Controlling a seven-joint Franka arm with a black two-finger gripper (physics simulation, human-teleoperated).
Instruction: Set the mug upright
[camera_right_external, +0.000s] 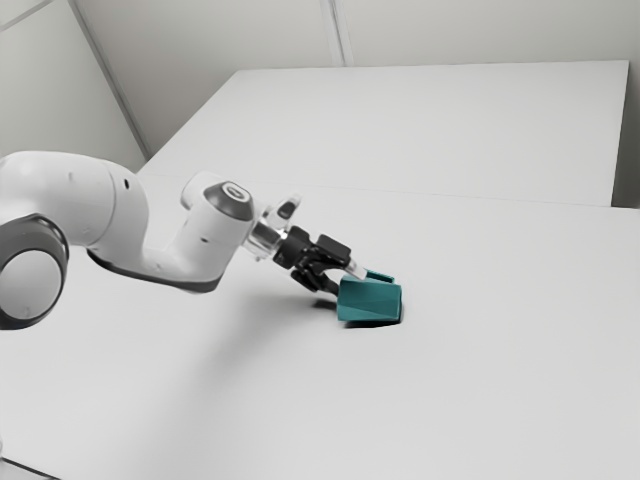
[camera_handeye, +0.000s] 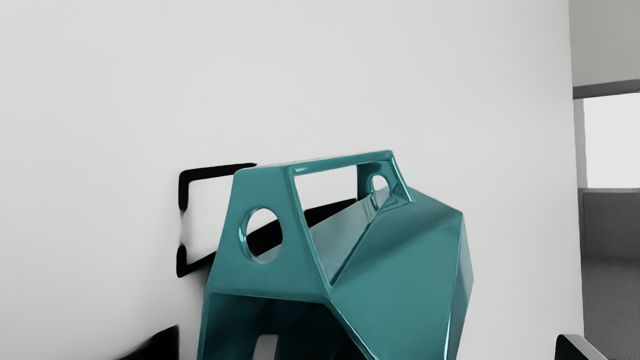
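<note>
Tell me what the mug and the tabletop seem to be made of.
The mug: probably glazed ceramic, though glossy plastic or enamelled metal would look much the same; its teal facets are smooth, with bright highlights along the edges.

The tabletop: perhaps laminate or painted board, matte and pale, with no grain visible and only soft shading.

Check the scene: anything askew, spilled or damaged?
Yes, the teal mug is askew: it lies on its side on the table, mouth toward the end effector, when a mug should stand upright. I see no spill or damage.
</note>
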